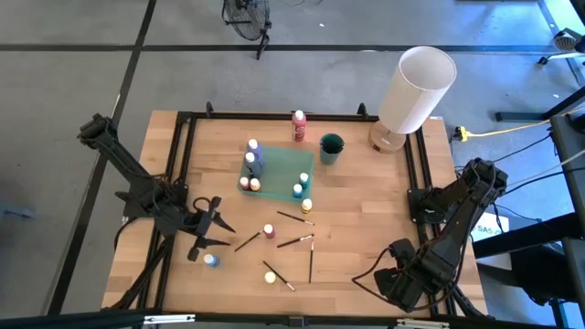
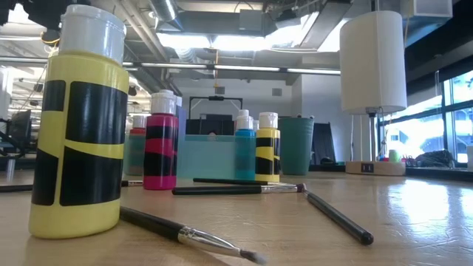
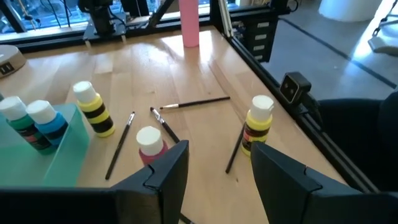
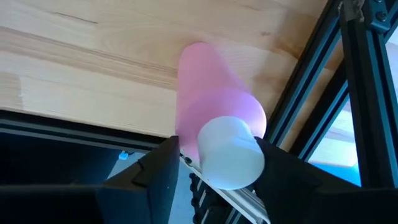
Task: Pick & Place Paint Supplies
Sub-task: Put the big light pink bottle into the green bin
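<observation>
1. Where the high view shows its lower right corner, the right gripper [image 4: 217,155] is seen at the edge of the wooden table [image 1: 366,219].
2. A tall pink bottle [image 4: 211,93] with a white cap is seen inside this gripper. Whether the bottle is squeezed tight cannot be told.
3. At the lower left of the high view, the left gripper [image 3: 217,165] is held well above the table. It is held part open and nothing is held in it.
4. A small blue bottle [image 1: 211,260] is seen just below the left gripper in the high view.
5. A small red bottle [image 1: 269,230] and a yellow bottle [image 1: 270,276] are seen near the middle, toward the bottom.
6. Thin dark brushes [image 1: 294,218] are scattered flat around these two bottles.
7. A teal tray [image 1: 279,169] is seen in the middle of the picture. Some white-capped bottles are stood up in it.
8. A yellow and black striped bottle [image 1: 306,206] is stood just below the tray's lower right corner.
9. A tall red bottle [image 1: 299,125] is stood at the top edge of the table.
</observation>
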